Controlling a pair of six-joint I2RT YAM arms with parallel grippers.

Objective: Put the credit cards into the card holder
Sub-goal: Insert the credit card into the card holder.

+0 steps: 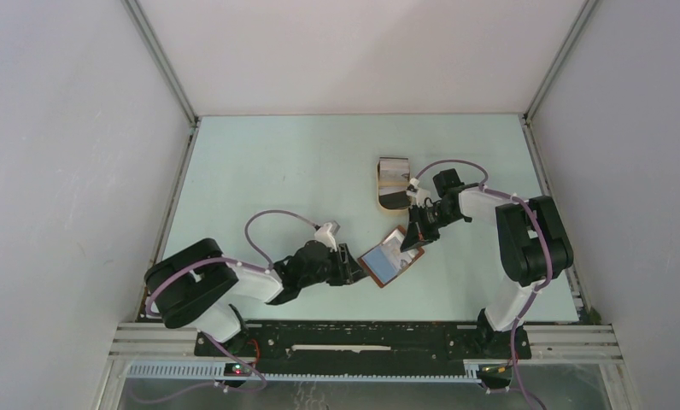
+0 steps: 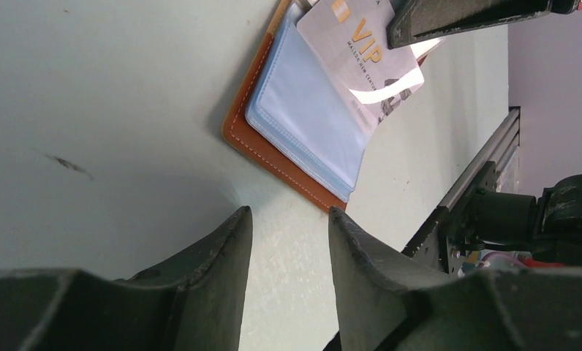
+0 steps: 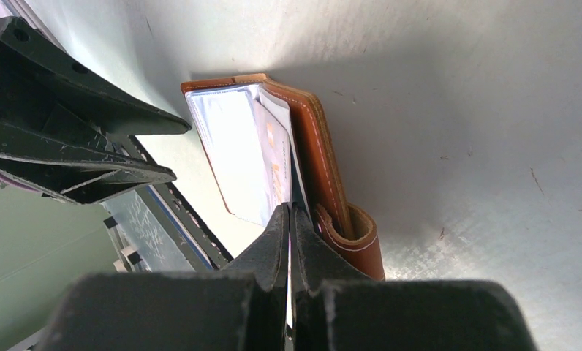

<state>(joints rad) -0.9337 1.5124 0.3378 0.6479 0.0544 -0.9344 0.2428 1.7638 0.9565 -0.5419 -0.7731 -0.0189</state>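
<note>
I see my left arm stretched low across the pale green matte desk, its gripper parted and empty just beside the open, reddish-brown stitched-leather card holder with glossy blue sleeves, while my bent right arm's gripper pinches a thin grey VIP card angled across those sleeves.

From the right wrist, the black fingers of the right gripper cover the near end of the pale grey card with gold VIP lettering, and its print is too foreshortened for us to read. From the left wrist, the reddish-brown leather folding card holder runs off the top edge, and the small print under the lettering is blurred. From above, the cards in the tan oval tray are too small for us to count.
</note>
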